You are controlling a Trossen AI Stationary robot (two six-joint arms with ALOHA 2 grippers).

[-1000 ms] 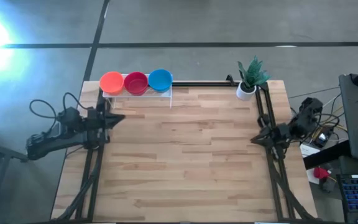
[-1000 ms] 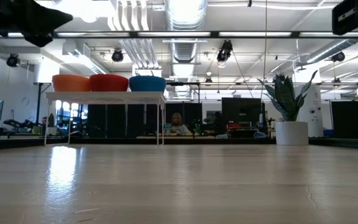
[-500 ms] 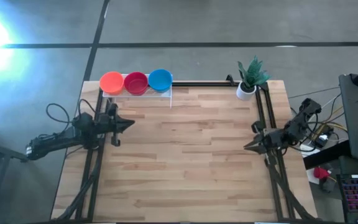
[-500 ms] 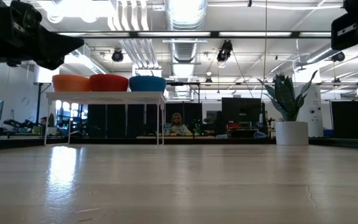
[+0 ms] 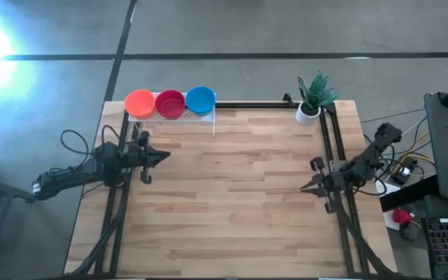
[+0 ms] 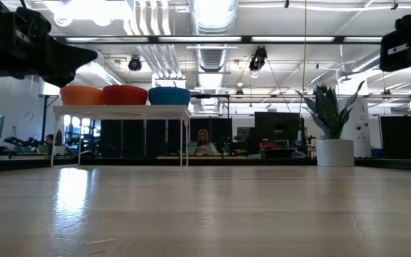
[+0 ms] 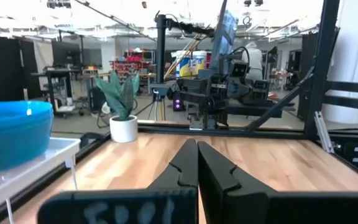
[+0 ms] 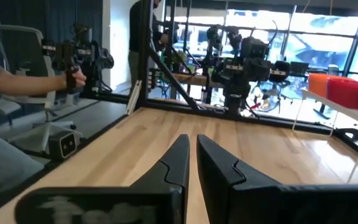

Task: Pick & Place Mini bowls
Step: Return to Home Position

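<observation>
Looking down from above, you find the three mini bowls lined up in a row on the white rack (image 6: 120, 111) at the table's (image 5: 232, 202) far left corner. The orange bowl (image 5: 139, 102) sits outermost, the red bowl (image 5: 169, 102) in the middle and the blue bowl (image 5: 200, 99) on the inner end, each touching its neighbour. From the low view the rims sit level on the shelf; you cannot tell there whether each colour is one bowl or several nested. Your left gripper (image 5: 164, 155) hangs over the left edge of the table, just in front of the rack and clear of it, its fingers pressed together and holding nothing. Your right gripper (image 5: 305, 187) hovers over the right edge, well apart from the bowls, pointing inward across the wood with its fingers drawn together to a thin sliver and likewise empty. The potted plant (image 5: 308, 114) stands at the far right corner. In the right wrist view a person's hand (image 8: 73, 78) shows beyond the table, gripping a dark handle.
</observation>
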